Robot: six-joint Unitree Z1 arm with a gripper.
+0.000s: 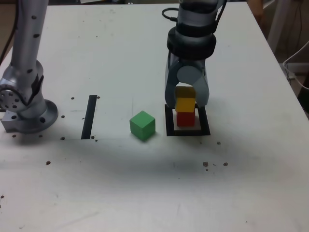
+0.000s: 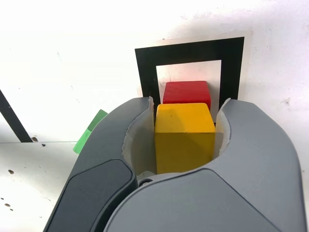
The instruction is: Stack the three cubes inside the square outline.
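My gripper is shut on the yellow cube, which stands on top of the red cube. The red cube rests inside the square outline, a black frame with a white centre. Whether the yellow cube presses on the red one or hovers just above it I cannot tell. The green cube sits alone on the table, to the exterior view's left of the outline; in the wrist view only a sliver of it shows beside one finger.
A straight black stripe lies on the white table further to the exterior view's left. The arm's grey base stands at that view's far left edge. Small dark specks dot the table.
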